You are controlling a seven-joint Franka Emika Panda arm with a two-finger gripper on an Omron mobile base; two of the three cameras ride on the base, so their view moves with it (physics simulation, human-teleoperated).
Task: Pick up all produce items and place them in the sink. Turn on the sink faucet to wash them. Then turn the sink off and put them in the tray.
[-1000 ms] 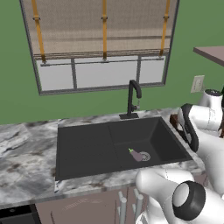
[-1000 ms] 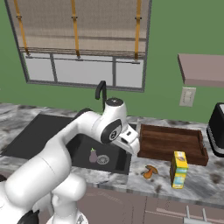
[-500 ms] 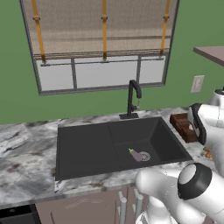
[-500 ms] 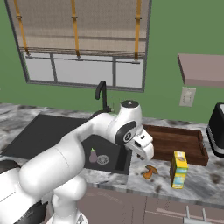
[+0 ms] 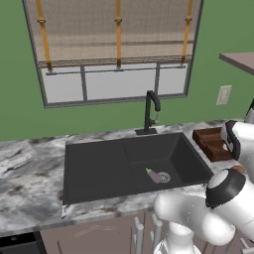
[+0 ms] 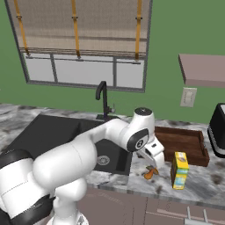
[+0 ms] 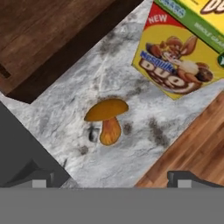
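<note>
The orange produce item, a small mushroom (image 7: 107,120), lies on the marble counter in front of the tray, to the right of the sink (image 5: 99,163). My gripper (image 6: 154,163) hangs just above it, open, with the fingertips (image 7: 37,179) wide apart and nothing between them. In the right base view the mushroom (image 6: 149,173) sits right under the hand. The dull purple produce item (image 5: 156,175) lies on the sink floor beside the steel drain. The black sink faucet (image 5: 150,111) stands behind the basin, and I see no water running. The tray (image 5: 213,141) holds nothing.
A yellow cereal box (image 6: 179,169) stands on the counter close to the right of the mushroom, also near the hand (image 7: 183,57). A dark toaster (image 6: 217,136) sits at the far right. The counter's front edge runs just past the mushroom.
The arm has swung right, from beside the sink to over the counter in front of the tray, and the hand has come down over the orange mushroom. The jaws stayed open.
</note>
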